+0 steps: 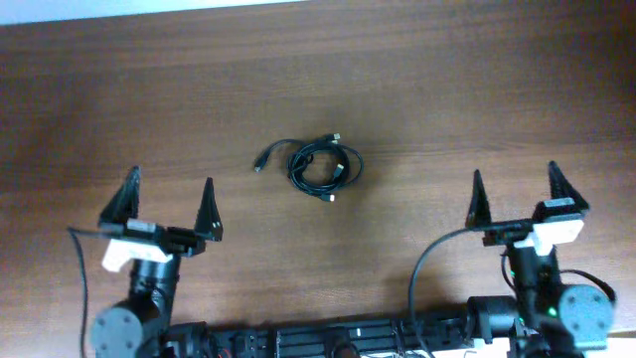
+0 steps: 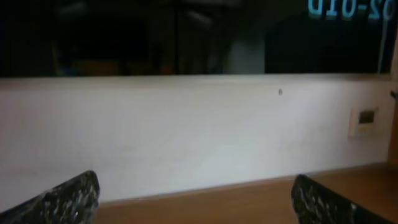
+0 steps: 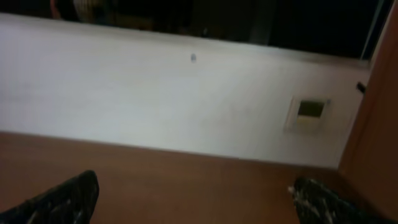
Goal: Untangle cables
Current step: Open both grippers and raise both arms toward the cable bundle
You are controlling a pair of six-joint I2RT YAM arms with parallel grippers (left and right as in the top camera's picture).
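Observation:
The cables [image 1: 323, 165] are thin black cords coiled together in a small bundle at the middle of the wooden table [image 1: 417, 89], with one loose end and plug reaching left [image 1: 260, 162]. My left gripper [image 1: 169, 197] is open and empty at the near left, well short of the bundle. My right gripper [image 1: 519, 189] is open and empty at the near right. In both wrist views the cables are out of view; the fingertips, the table top and a white wall with a dark window above it show.
A white wall [image 2: 186, 130] runs behind the table's far edge, with a small wall plate [image 3: 309, 111] on it. A thicker black arm cable [image 1: 427, 259] loops beside the right arm base.

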